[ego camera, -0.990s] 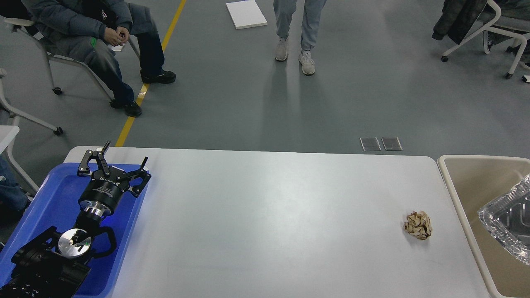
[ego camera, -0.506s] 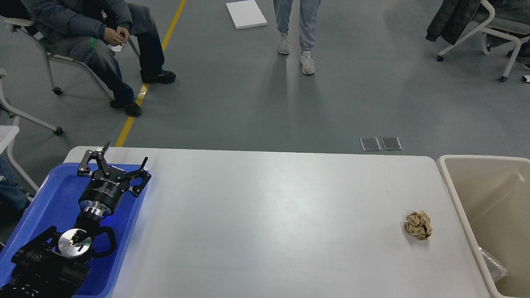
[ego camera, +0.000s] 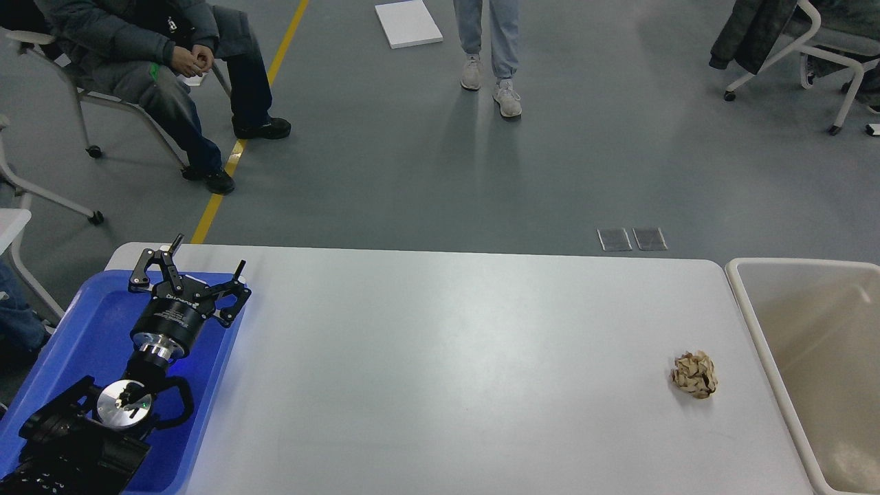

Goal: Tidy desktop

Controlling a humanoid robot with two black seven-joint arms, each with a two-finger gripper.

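The desktop (ego camera: 440, 357) fills the lower frame, and on its right side lies a crumpled brown paper ball (ego camera: 694, 374), probably light and soft, easy to pinch across its middle, while my left gripper (ego camera: 204, 265) hangs with fingers apart at lower left.

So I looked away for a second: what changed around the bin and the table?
The clear plastic container that showed at the beige bin dropped down inside and is no longer visible. The crumpled paper ball on the desktop and the open left hand over the blue tray stayed put.
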